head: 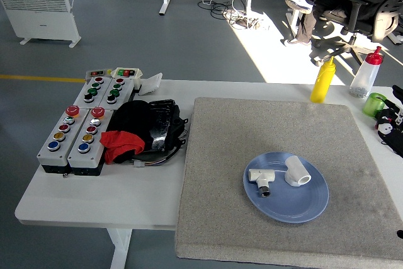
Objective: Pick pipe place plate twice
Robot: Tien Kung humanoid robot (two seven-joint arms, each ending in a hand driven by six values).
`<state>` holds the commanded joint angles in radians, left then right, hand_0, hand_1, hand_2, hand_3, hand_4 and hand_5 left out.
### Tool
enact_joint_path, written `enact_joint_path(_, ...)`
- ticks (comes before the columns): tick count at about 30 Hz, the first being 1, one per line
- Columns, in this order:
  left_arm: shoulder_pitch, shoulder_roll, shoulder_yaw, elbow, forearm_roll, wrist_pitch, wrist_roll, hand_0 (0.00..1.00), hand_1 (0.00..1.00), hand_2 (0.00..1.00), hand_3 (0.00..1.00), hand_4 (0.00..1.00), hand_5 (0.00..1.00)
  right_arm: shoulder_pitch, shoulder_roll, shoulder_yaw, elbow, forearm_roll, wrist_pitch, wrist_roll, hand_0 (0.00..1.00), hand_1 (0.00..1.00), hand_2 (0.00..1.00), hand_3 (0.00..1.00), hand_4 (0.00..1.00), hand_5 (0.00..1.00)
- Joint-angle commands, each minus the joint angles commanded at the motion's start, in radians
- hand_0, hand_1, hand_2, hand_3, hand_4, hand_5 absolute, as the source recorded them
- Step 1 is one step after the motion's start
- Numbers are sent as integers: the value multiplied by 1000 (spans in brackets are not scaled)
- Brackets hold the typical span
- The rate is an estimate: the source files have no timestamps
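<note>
A round blue plate (312, 209) sits on the grey felt mat (239, 155) in the lower right of the frame. It holds two white plastic pipe fittings. A T-shaped pipe fitting (260, 177) with a dark end lies in the plate's left part. A stubby elbow pipe fitting (295, 171) lies in its upper middle, just beside the first; whether the two touch cannot be told.

The right robot hand (395, 113) shows only at the right edge of the frame, well apart from the plate. A few black fingers with white tips are visible there, and whether they are spread or curled cannot be told. The left robot hand does not show in the frame.

The mat covers the right half of the white surface (94, 200). On the left half stand four grey push-button boxes (79, 131) with coloured buttons. A heap of black and red fabric with cables (141, 131) lies just to their right. At the upper right, past the mat's far edge, stand a yellow squeeze bottle (323, 80), a clear bottle with a red cap (366, 73) and a small green cup (374, 103).
</note>
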<state>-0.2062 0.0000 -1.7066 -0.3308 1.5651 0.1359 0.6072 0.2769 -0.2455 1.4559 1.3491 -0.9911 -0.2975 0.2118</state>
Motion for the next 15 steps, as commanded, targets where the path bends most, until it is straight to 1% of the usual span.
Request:
enact_joint_path(1,1,0,0,0,0,0,0,681,672,708,649,368,998,-6,3,21,-1,39,8,4,878,825,905,840,447,191)
enact_joint_path(2,1,0,1,0,0,0,1,681,672,708,649,368,998,-12,6,47,-2,85,20,9,857,810,871,814,481,308)
enact_joint_path(5,5,0,1,-1,1,0,3,681,672,708,649,368,998,-26,9,98,-4,208,60,4,857,810,871,814,481,308)
enact_joint_path(7,5,0,1,-1,1,0,3,681,672,708,649,368,998,-28,10,106,-5,292,67,2,857,810,871,814,481,308)
enact_joint_path(8,7,0,2,-2,1,0,3,681,673,708,649,368,998,-33,11,117,-5,338,82,-4,850,807,860,808,491,338)
enact_joint_path(10,9,0,3,-2,0,0,4,681,673,708,649,368,998,-38,12,129,-5,422,98,-16,850,807,860,808,491,338)
enact_joint_path(13,11,0,2,-2,2,0,5,681,673,708,649,368,998,-44,13,143,-9,544,113,-33,850,807,860,808,491,338)
enact_joint_path(14,11,0,2,-2,2,-1,5,681,672,708,650,368,998,-45,14,145,-10,583,115,-36,846,791,839,793,493,350)
enact_joint_path(15,11,0,2,-2,2,-1,4,681,672,708,650,368,998,-47,15,147,-10,628,115,-42,846,791,839,793,493,350)
